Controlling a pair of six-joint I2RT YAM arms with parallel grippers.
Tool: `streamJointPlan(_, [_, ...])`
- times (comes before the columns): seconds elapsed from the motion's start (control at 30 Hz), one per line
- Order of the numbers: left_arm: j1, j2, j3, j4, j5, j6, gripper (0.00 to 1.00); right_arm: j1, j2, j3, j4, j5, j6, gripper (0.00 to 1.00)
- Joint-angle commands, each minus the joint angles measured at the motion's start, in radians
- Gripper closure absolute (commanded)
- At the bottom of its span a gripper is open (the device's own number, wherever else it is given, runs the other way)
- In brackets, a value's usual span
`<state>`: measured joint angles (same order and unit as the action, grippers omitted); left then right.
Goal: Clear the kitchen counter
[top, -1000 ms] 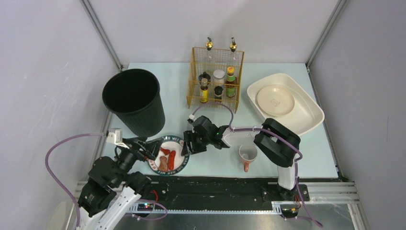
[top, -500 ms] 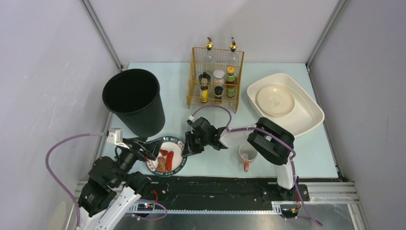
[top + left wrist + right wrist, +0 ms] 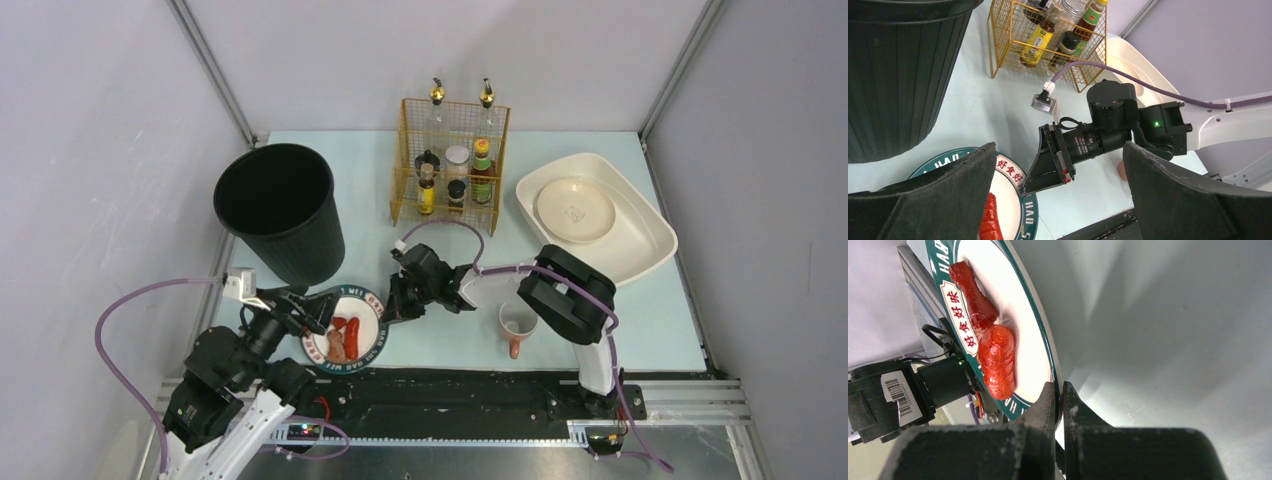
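Observation:
A green-rimmed white plate with red sausage pieces lies at the front left of the pale green kitchen counter. My right gripper is shut on the plate's right rim, one finger above it and one below; the sausages lie just past the pinch. My left gripper hangs open over the plate's left side. In the left wrist view its fingers stand wide apart, with the plate and the right gripper between them.
A tall black bin stands close behind the plate on the left. A gold wire rack of bottles is at the back centre. A white oval tub holding a cream dish sits at the right. A mug stands under the right arm.
My right gripper has closed on the plate's rim. The plate has shifted slightly left and toward the front. The left gripper has stayed open in place.

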<state>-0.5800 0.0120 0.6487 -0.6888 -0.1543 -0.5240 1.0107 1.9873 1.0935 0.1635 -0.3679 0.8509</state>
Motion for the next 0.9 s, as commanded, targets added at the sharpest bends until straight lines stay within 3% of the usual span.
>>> streamJointPlan(0.0, [0.005,-0.009,-0.013,0.038,-0.002,-0.003,0.0,0.003,-0.053,-0.007,-0.115,0.067,-0.099,1.0])
streamJointPlan(0.87, [0.005,-0.146,-0.024,0.041,-0.063,-0.019,0.0,-0.189,-0.421,-0.005,-0.354,-0.149,-0.201,1.0])
